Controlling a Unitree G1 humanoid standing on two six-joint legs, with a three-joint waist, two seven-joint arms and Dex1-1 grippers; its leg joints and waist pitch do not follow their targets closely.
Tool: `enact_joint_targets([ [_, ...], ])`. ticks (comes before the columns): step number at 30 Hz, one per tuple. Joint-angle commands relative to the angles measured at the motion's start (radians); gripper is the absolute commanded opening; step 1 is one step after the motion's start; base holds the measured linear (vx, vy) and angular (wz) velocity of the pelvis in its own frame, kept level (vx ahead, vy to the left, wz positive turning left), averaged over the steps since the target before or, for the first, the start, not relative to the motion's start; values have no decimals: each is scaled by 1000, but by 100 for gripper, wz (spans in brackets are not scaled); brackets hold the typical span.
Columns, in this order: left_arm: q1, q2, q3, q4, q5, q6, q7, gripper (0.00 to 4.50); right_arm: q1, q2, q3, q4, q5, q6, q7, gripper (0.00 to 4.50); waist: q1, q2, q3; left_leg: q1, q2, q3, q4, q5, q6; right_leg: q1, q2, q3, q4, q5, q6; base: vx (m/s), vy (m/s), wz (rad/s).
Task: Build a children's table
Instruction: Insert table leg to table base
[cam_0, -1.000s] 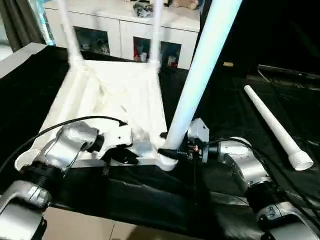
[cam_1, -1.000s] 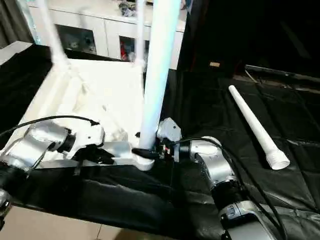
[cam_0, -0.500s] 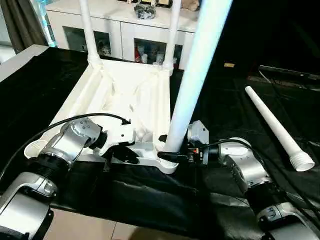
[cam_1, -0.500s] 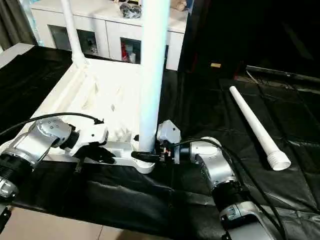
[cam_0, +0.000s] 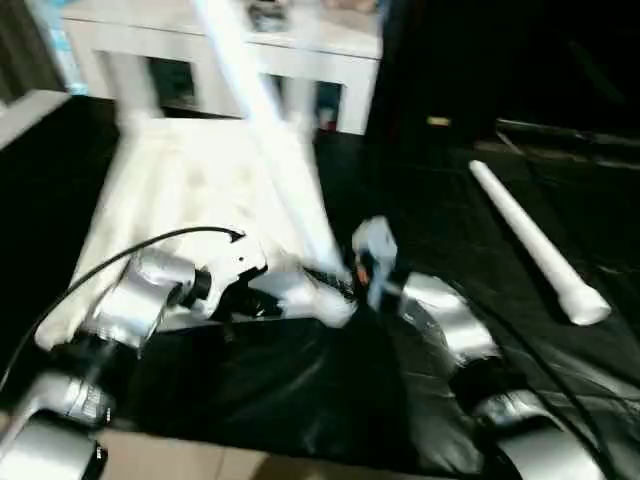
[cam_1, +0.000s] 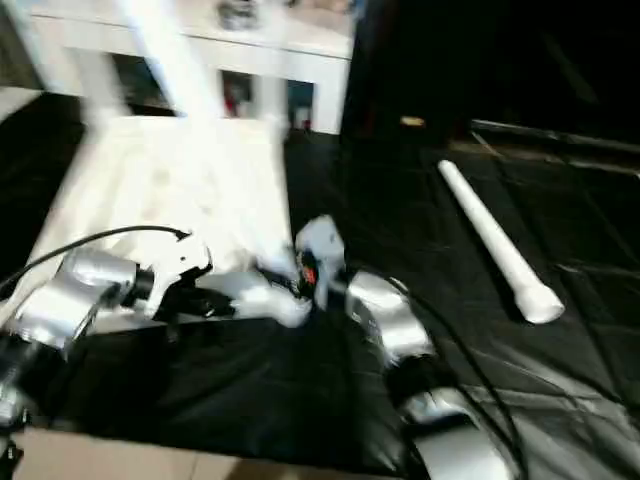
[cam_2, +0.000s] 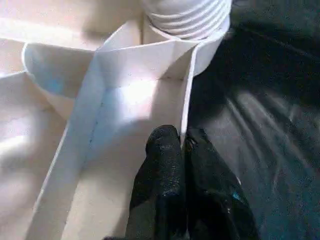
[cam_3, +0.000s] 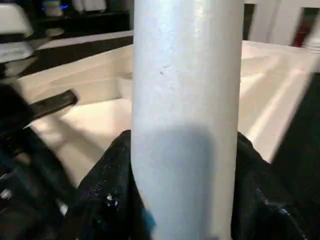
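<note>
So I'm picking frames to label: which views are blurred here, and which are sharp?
Both eye views are motion-smeared: the table top and the held leg streak. The left wrist view is crisp on the left pincer. The right wrist view is fairly sharp on the leg, soft behind it.

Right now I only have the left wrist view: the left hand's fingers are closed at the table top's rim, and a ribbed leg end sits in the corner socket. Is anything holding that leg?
Observer: Yes. The right hand is closed around the leg low on its shaft, with a finger on each side.
Operator: Does it stand upright?
Observer: No. In the head view it leans away and toward the robot's left, over the table top.
Operator: Any legs not fitted?
Observer: One loose leg lies on the black cloth at the robot's right, apart from the table.
</note>
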Motion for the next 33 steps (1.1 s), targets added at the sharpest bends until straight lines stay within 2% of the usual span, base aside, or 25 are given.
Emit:
enact_joint_targets([
  [1,5,5,80,-23,8,32,97,0,50,0,17,92,-17,45,-4,191,9,13,-49,17,5,9,-48,-77,25,34,-33,13,-44,286,-228,0,0,0],
  [2,5,5,80,-23,8,32,97,0,50,0,17,92,-17,45,-4,191,10,13,-48,18,5,11,-45,-65,41,32,-32,12,-44,317,-229,0,0,0],
  [3,8,5,83,-34,12,39,106,0,48,-1,13,95,-16,38,-4,191,10,13,-45,18,5,12,-47,-82,45,31,-33,11,-46,292,-229,0,0,0],
  [4,9,5,82,-36,16,37,109,0,48,-3,9,95,-12,34,-2,191,10,14,-45,19,7,11,-49,-96,42,31,-34,11,-47,270,-230,0,0,0],
  [6,8,12,71,-43,17,7,106,0,49,-14,-37,81,29,8,8,191,10,18,-42,22,12,11,-53,-154,27,29,-38,12,-53,179,-230,0,0,0],
  [9,13,31,44,-57,20,-43,85,0,41,-26,-96,44,87,-13,32,191,9,18,-44,22,14,10,-52,-160,23,29,-36,13,-51,172,-230,0,0,0],
  [10,12,32,42,-56,19,-50,82,0,41,-27,-100,36,94,-10,37,191,10,16,-45,23,13,11,-50,-152,26,30,-35,13,-50,186,-232,0,0,0],
  [11,8,39,40,-50,8,-93,59,0,47,-40,-125,-47,153,31,97,191,11,17,-46,22,12,11,-48,-124,33,32,-34,12,-47,225,-236,0,0,0],
  [12,8,39,40,-50,8,-93,59,0,47,-40,-125,-47,153,31,97,191,14,15,-50,21,9,11,-42,-90,47,38,-31,12,-42,282,-234,0,0,0],
  [13,3,37,45,-47,-6,-69,48,28,53,-45,-127,-76,166,47,113,191,13,15,-52,19,9,11,-40,-67,51,39,-31,12,-37,315,-235,0,0,0],
  [14,-2,38,47,-44,-6,-75,42,56,61,-53,-126,-116,179,67,132,191,15,15,-53,20,6,11,-35,-16,61,39,-25,10,-33,387,-236,0,0,0],
  [15,-6,40,49,-39,-5,-75,37,56,70,-62,-121,-152,187,86,149,191,15,15,-55,19,3,12,-32,16,66,41,-22,8,-28,440,-236,0,0,0],
  [17,-10,47,49,-37,-13,-89,11,67,85,-80,-112,-211,207,121,182,191,16,14,-57,18,-1,13,-27,22,70,43,-21,8,-26,473,-239,0,0,0],
  [18,-10,48,49,-37,-15,-90,8,80,87,-81,-112,-216,209,125,185,191,17,12,-56,16,0,14,-28,12,68,42,-22,8,-26,467,-242,0,0,0],
  [19,-13,52,53,-37,-25,-98,-10,80,92,-89,-109,-237,221,146,196,191,16,16,-55,16,1,13,-29,0,65,39,-24,8,-26,451,-246,0,0,0],
  [21,-25,62,83,-32,-72,-109,-56,104,103,-111,-95,-278,234,184,227,191,18,18,-51,19,5,13,-32,-57,49,36,-27,8,-31,366,-253,0,0,0],
  [23,-26,63,86,-30,-77,-111,-59,126,104,-112,-94,-282,235,188,229,191,20,19,-48,21,8,14,-34,-95,36,32,-29,9,-35,297,-255,0,0,0],
  [24,-40,62,114,-21,-115,-103,-68,126,109,-117,-96,-307,250,221,239,191,23,24,-46,22,9,13,-35,-115,26,29,-31,10,-36,259,-257,0,0,0],
  [25,-78,39,191,-7,-203,-56,-70,134,108,-117,-110,-358,297,286,244,191,27,22,-45,23,7,14,-36,-121,16,29,-28,9,-35,240,-260,0,0,0],
  [26,-78,39,191,-7,-203,-56,-70,148,108,-117,-110,-358,297,286,244,191,29,22,-47,25,7,15,-35,-123,11,28,-27,9,-34,239,-263,0,0,0],
  [27,-109,20,245,2,-259,-17,-59,148,106,-117,-117,-389,324,325,242,191,34,22,-45,26,8,15,-36,-138,6,25,-28,9,-35,222,-265,0,0,0],
  [28,-151,-3,309,8,-327,33,-43,156,102,-114,-126,-428,363,370,238,191,36,20,-46,26,8,15,-35,-136,3,26,-29,9,-33,224,-267,0,0,0],
  [29,-167,-10,332,11,-354,53,-39,163,102,-113,-130,-448,380,393,235,191,43,23,-48,30,8,16,-33,-135,0,24,-30,10,-32,230,-273,0,0,0],
  [33,-257,-77,420,5,-502,184,-20,199,94,-105,-147,-552,494,528,234,191,55,16,-49,23,2,16,-28,-84,8,30,-29,9,-28,285,-269,0,0,0],
])
